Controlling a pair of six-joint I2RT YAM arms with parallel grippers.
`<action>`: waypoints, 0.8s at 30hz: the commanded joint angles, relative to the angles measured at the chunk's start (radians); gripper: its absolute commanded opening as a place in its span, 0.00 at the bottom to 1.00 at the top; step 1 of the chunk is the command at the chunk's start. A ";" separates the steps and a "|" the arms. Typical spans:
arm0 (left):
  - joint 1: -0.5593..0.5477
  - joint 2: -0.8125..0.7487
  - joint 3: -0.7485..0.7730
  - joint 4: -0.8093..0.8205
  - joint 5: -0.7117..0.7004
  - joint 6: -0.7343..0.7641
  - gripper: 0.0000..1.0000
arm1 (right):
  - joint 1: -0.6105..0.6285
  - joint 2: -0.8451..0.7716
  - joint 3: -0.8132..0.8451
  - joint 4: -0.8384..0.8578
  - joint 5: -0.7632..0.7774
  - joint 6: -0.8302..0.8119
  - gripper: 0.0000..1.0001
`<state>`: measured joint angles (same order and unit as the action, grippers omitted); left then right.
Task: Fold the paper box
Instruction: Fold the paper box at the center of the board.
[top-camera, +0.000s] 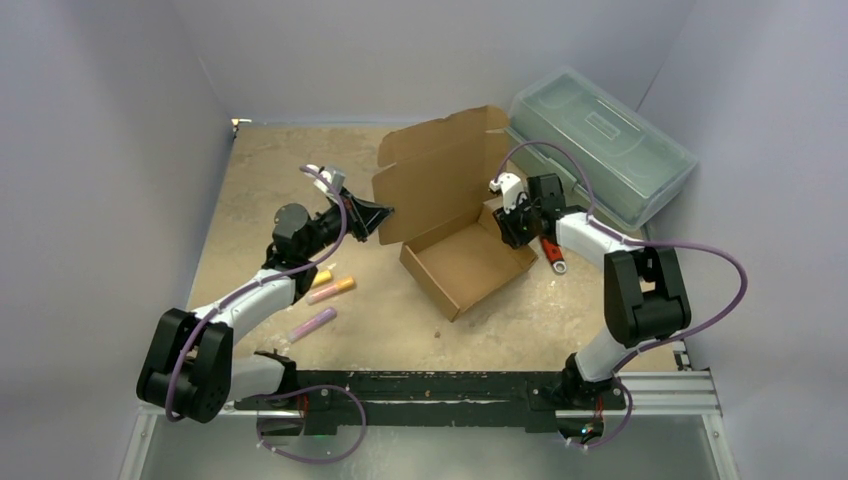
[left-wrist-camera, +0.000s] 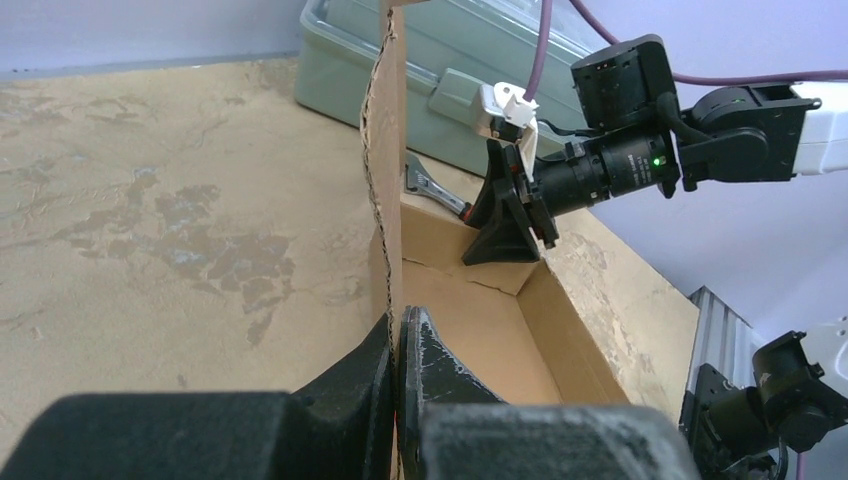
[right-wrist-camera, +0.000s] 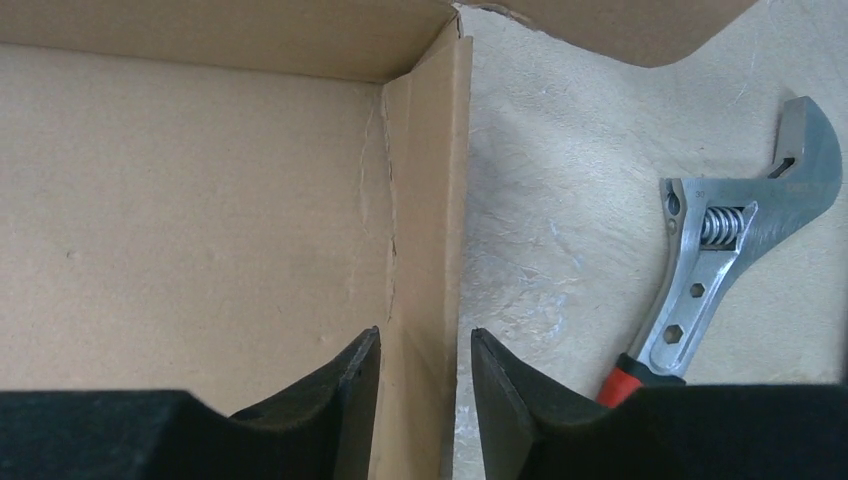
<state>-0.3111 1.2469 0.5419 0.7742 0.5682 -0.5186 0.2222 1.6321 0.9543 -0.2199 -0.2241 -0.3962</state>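
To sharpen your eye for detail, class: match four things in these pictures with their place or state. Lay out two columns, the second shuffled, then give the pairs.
Column A: 1 left fingers; 2 right fingers; 3 steel adjustable wrench with a red handle; 4 translucent grey-green plastic toolbox.
Column B: a open, astride a side wall of the brown corrugated cardboard box; b at the far right, behind the box; c pinching the box's upright lid; d lying flat just outside the box's wall.
Pairs: 1-c, 2-a, 3-d, 4-b.
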 joint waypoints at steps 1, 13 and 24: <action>-0.008 -0.027 0.021 0.000 -0.012 0.050 0.00 | -0.002 -0.043 0.010 -0.038 -0.026 -0.061 0.43; -0.008 -0.023 0.033 -0.012 -0.011 0.058 0.00 | -0.003 0.005 0.029 -0.095 -0.032 -0.087 0.00; -0.008 -0.025 0.033 -0.014 -0.011 0.060 0.00 | -0.003 -0.027 0.008 -0.079 -0.054 -0.096 0.19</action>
<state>-0.3145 1.2453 0.5423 0.7208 0.5537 -0.4778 0.2157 1.6291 0.9607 -0.2913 -0.2550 -0.4522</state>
